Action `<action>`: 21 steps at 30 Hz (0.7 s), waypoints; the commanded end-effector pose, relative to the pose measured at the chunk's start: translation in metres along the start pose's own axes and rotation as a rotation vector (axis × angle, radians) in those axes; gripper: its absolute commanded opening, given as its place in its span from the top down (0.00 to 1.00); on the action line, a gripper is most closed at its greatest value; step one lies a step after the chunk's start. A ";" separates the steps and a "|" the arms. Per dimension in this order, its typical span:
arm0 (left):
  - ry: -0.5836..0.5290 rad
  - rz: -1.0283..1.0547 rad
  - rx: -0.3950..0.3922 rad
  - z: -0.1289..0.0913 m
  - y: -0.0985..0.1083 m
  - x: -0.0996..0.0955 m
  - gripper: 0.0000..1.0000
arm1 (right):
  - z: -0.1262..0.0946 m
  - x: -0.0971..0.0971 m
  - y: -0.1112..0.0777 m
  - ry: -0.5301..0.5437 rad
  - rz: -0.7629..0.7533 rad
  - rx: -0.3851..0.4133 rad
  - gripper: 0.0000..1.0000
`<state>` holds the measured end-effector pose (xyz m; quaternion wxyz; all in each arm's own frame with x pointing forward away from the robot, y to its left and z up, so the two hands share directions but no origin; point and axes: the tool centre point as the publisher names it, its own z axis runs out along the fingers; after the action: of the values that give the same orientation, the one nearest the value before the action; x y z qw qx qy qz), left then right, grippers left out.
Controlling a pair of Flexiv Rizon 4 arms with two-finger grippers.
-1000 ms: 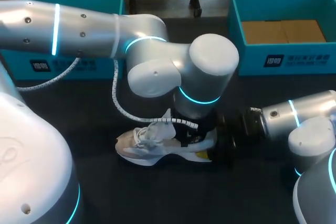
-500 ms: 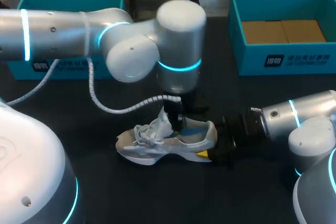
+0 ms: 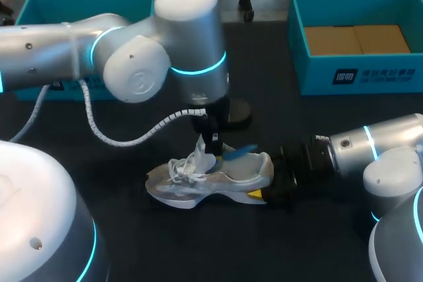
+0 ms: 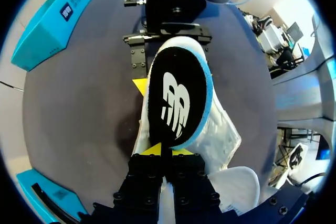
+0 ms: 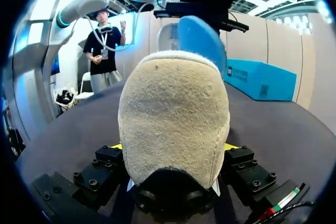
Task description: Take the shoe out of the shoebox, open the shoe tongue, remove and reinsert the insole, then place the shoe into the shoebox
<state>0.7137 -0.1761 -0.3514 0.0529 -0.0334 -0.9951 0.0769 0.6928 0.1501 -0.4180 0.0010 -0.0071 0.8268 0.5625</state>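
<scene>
A white laced shoe (image 3: pixel 198 179) stands upright on the dark table, toe to the left. My right gripper (image 3: pixel 272 179) holds its beige heel (image 5: pixel 173 114), one yellow-tipped finger against each side. The insole (image 4: pixel 176 95), black on top with a blue rim, stands partly lifted out of the shoe's opening and shows as a blue edge (image 3: pixel 239 150) in the head view. My left gripper (image 3: pixel 213 142) hangs over the middle of the shoe, shut on the insole's near edge (image 4: pixel 167 150). The white upper (image 4: pixel 223 135) lies beneath the insole.
A teal box (image 3: pixel 357 74) with a cardboard floor stands at the back right. A second teal box (image 3: pixel 86 1) stands at the back left, partly behind my left arm. Bare dark table (image 3: pixel 198 242) lies in front of the shoe.
My left arm has swung back and to the left and risen, drawing the insole up out of the shoe. The shoe and my right gripper have stayed in place.
</scene>
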 end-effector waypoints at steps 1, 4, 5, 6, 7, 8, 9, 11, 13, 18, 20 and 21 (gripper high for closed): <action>-0.023 -0.007 0.041 -0.004 0.000 0.002 1.00 | 0.004 0.004 -0.004 0.000 0.000 0.003 1.00; -0.041 -0.016 0.040 -0.005 -0.006 0.001 1.00 | 0.004 0.004 -0.004 0.000 0.000 0.003 1.00; -0.042 -0.017 0.041 -0.006 -0.007 0.000 1.00 | 0.004 0.004 -0.004 0.000 0.000 0.003 1.00; -0.053 -0.023 0.042 -0.007 -0.009 0.000 1.00 | 0.004 0.004 -0.004 0.000 0.000 0.003 1.00; -0.057 -0.026 0.042 -0.008 -0.011 0.000 1.00 | 0.004 0.004 -0.004 0.000 0.000 0.003 1.00; -0.058 -0.026 0.042 -0.008 -0.012 0.000 1.00 | 0.004 0.004 -0.004 0.000 0.000 0.003 1.00; -0.069 -0.029 0.041 -0.009 -0.014 0.000 1.00 | 0.004 0.004 -0.004 0.000 0.000 0.003 1.00; -0.082 -0.035 0.039 -0.010 -0.019 0.000 1.00 | 0.004 0.004 -0.004 0.000 0.000 0.003 1.00; -0.111 -0.048 0.028 -0.010 -0.024 0.000 1.00 | 0.004 0.004 -0.004 0.000 0.000 0.003 1.00; -0.151 -0.066 0.010 -0.008 -0.038 0.000 1.00 | 0.004 0.004 -0.004 0.000 0.000 0.003 1.00; -0.165 -0.071 0.008 -0.009 -0.042 0.000 1.00 | 0.004 0.004 -0.004 0.000 0.000 0.003 1.00; -0.168 -0.072 0.007 -0.009 -0.043 0.001 1.00 | 0.004 0.004 -0.004 0.000 0.000 0.003 1.00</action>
<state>0.7125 -0.2069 -0.3365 -0.0228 0.0078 -0.9955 0.0912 0.6928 0.1497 -0.4181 0.0009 -0.0071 0.8267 0.5626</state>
